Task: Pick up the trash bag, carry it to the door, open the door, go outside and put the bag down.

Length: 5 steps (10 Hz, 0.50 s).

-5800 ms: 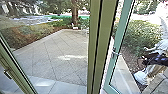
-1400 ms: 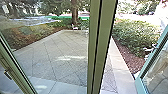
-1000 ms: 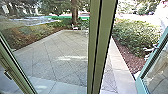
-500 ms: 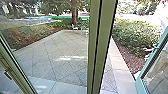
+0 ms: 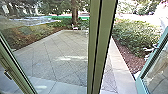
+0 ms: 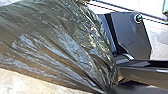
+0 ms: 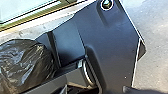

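Trash bag (image 6: 57, 47) hung beside the robot's own dark body, its film drawn into tight pleats that ran together at the left gripper (image 6: 109, 89), which appeared clamped on the gathered neck. State of right gripper (image 7: 130, 90): could not be determined.

Door (image 5: 140, 83) stood open at the right of the head view, with a gap between it and the green post (image 5: 101, 50). Bag had not been set down outside; carrying it through was judged the step in hand.

Risks noted:
1. Snagging. The post stood close to the line of travel; a pass off-centre could have caught the bulging film and torn it.
2. Slipping. Load appeared to bear on the thin gathered neck, so a jolt could have worked it loose.
3. Door swing. Were it to drift back, it could have pinched the bag or struck an arm.
4. Person (image 5: 159, 67) seen earlier behind the door glass: a wide turn could have pushed the door toward them.
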Tool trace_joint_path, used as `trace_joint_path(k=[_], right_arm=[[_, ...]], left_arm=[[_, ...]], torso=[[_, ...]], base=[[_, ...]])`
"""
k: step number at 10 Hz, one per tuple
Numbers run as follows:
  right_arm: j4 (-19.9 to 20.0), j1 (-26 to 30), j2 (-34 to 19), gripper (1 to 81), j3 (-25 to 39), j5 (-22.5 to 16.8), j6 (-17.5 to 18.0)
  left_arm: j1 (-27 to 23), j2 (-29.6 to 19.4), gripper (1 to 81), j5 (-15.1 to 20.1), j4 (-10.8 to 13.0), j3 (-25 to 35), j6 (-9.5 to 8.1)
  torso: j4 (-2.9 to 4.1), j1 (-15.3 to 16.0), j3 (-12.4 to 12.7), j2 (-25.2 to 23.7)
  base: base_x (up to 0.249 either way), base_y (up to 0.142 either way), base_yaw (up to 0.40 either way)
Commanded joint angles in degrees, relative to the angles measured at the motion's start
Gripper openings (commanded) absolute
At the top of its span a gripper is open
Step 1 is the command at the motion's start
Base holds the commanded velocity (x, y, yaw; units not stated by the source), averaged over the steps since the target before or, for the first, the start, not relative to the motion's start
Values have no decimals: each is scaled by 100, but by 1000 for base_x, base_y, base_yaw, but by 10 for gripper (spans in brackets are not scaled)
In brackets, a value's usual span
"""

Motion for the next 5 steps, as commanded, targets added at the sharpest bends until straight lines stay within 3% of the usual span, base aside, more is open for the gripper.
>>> trace_joint_path(k=[1, 3, 5], right_arm=[[-62, 171, -26, 811, -16, -285, -10], [-62, 171, -26, 811, -24, -285, -10], [-62, 162, -26, 811, -24, -285, -10]], left_arm=[[-191, -5, 10, 398, 59, 2, 41], [-191, -31, 10, 398, 50, 2, 41], [-191, -40, 10, 398, 41, 2, 41]], torso=[[0, 0, 0, 0], [0, 0, 0, 0], [0, 0, 0, 0]], base=[[0, 0, 0], [0, 0, 0], [0, 0, -164]])
